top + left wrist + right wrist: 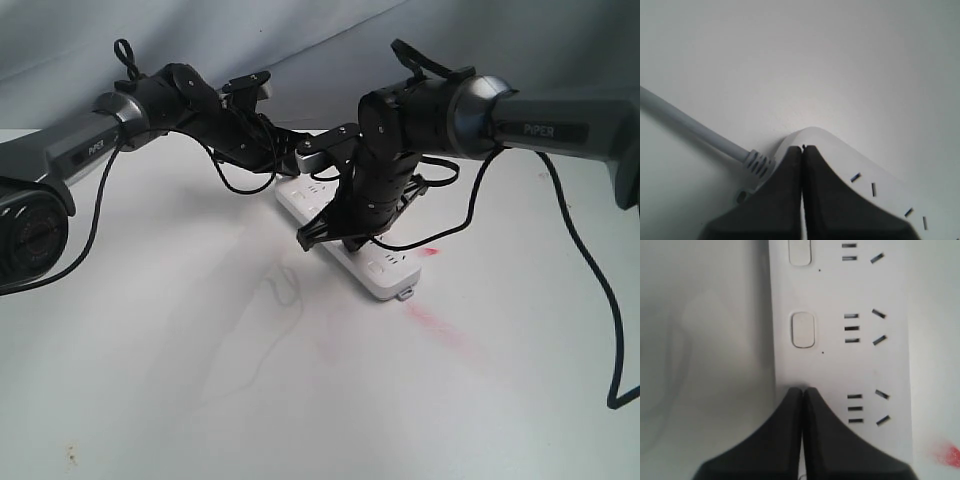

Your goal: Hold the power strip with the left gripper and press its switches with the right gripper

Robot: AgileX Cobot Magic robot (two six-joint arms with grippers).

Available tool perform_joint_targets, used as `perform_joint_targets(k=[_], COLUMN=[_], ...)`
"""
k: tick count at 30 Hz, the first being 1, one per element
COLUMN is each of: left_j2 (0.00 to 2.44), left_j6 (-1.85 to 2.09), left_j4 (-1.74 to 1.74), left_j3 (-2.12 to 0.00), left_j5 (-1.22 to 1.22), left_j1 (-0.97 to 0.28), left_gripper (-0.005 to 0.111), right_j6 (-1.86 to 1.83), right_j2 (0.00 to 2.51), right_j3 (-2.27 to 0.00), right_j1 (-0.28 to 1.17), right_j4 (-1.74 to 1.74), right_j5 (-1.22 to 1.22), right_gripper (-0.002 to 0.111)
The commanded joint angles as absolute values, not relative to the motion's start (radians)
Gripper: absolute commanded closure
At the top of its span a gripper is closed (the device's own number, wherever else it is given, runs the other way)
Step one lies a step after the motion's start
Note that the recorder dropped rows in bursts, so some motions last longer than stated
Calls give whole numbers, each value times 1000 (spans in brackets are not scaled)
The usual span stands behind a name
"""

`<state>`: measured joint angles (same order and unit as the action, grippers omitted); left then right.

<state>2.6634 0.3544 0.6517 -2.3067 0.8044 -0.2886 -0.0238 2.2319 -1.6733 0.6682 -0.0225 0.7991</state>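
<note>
My R hand [801,390], clenched, tips on power strip [837,367], in line w/ nearest switch [803,330]. My L hand [802,148], clenched, pins the end by the cord [690,127] to desk [200,380]. Strip judged stiff, light, slick: hold at ends.

White tabletop [200,400], pinkish-red smear [432,320] on it, smaller brighter red mark [430,252] nearby, faint grey scribble [285,290], wrinkled grey-blue backdrop [300,40] behind, dark round joint of my L arm at the left edge.
</note>
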Motion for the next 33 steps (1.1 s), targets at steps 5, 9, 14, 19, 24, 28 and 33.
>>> perform_joint_targets(k=[5, 9, 14, 19, 24, 28, 33], left_j2=[2669, 2669, 2669, 2669, 2669, 2669, 2669], left_j6=[357, 357, 357, 357, 357, 357, 371], left_j4=[645, 645, 645, 645, 645, 645, 645], left_j3=[-2308, -2308, -2308, -2308, -2308, -2308, -2308], left_j5=[808, 808, 808, 808, 808, 808, 808], left_j1=[-291, -291, -291, -291, -291, -291, -291], left_gripper=[107, 107, 107, 107, 107, 107, 107], right_j6=[-21, -21, -21, -21, -14, -11, 35], right_j2=[2313, 2360, 2389, 2371, 2316, 2296, 2265], right_j3=[-1671, -1671, -1671, -1671, -1671, -1671, -1671], right_j1=[667, 667, 667, 667, 667, 667, 667], right_j4=[5, 9, 9, 0, 0, -6, -43], right_j5=[849, 856, 884, 908, 899, 894, 881], right_gripper=[108, 108, 108, 108, 108, 108, 108])
